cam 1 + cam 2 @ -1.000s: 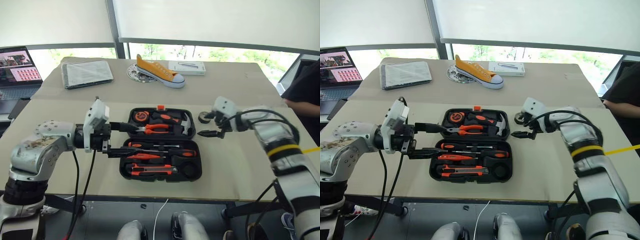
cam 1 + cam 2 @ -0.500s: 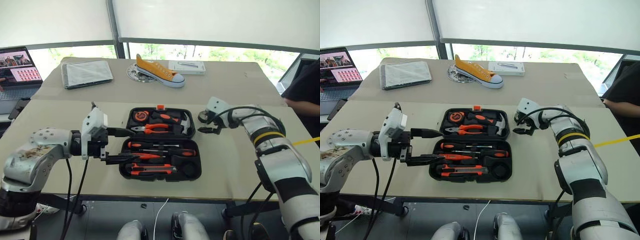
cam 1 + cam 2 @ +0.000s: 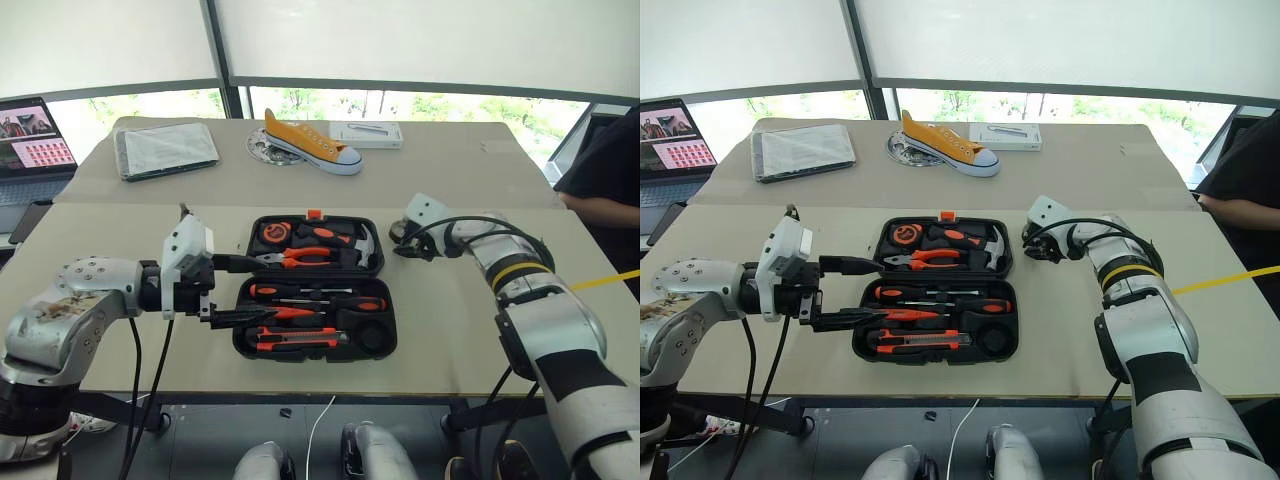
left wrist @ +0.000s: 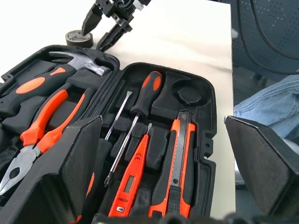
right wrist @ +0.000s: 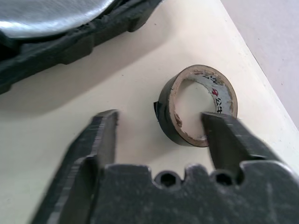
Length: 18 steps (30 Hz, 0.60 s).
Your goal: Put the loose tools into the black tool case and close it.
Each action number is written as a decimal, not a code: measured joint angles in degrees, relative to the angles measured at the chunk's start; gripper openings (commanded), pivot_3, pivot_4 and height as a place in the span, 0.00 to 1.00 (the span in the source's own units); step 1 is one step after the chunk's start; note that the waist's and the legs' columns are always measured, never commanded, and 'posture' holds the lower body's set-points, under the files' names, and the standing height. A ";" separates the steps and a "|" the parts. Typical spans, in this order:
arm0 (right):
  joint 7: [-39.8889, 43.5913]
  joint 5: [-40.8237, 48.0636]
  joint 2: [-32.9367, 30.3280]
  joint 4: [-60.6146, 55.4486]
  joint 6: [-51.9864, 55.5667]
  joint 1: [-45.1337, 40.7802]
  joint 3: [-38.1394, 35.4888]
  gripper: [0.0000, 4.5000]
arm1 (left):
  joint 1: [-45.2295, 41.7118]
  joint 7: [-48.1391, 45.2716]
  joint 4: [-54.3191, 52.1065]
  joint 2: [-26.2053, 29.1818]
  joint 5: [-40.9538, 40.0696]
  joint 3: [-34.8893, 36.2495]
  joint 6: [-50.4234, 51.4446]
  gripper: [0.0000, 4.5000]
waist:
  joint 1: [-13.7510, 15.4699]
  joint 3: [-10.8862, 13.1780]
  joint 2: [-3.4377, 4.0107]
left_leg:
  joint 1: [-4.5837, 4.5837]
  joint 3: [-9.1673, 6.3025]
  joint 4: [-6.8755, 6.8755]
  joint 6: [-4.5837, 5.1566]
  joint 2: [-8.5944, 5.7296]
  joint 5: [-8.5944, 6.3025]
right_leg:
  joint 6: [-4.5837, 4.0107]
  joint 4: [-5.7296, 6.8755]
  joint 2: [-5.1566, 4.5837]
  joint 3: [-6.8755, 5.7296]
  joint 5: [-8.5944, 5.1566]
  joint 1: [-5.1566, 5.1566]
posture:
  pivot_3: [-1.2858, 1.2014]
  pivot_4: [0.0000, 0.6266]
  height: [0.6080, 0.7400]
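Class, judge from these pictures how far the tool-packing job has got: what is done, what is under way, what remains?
Done: two screwdrivers, the slim orange screwdriver and the utility knife lie in the open black tool case.
In hand: the right end effector straddles the tape roll on the table, one finger inside its ring, not yet gripping.
Left: seat the roll in the round recess, then close the lid.

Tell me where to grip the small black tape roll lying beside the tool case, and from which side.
Grip the small black tape roll across its ring wall, one finger in the cardboard-lined hole, the other outside. It lies flat on the table with the hole facing up, so coming from above looks best, as the right gripper does.
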 measured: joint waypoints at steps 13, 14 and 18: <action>4.91 -0.06 -4.24 -0.99 -2.00 1.20 -3.39 0.00 | -0.31 -0.53 0.40 0.00 0.03 -1.35 -0.56 1.00 | -0.06 0.03 0.05 | -0.02 0.00 -0.07 0.00 -0.02 0.00 | 0.01 -0.06 0.00 0.01 0.00 0.00 | 0.52 0.24 0.94; 6.39 0.45 -4.87 -1.72 -2.18 1.20 -3.80 0.00 | -0.34 -0.58 0.37 0.00 0.00 -1.36 -0.58 1.00 | -0.06 0.05 0.07 | -0.02 0.00 -0.07 0.00 -0.02 0.00 | 0.01 -0.06 0.00 0.01 0.00 -0.01 | 0.52 0.24 0.94; 21.38 5.99 -8.78 -13.39 -0.76 3.64 -6.73 0.00 | -1.73 -1.08 -0.28 0.03 -0.47 -1.92 -0.54 1.00 | 0.01 0.07 0.11 | -0.02 -0.05 -0.07 0.01 0.00 0.00 | 0.01 -0.08 0.02 0.01 -0.01 0.00 | 0.52 0.24 0.94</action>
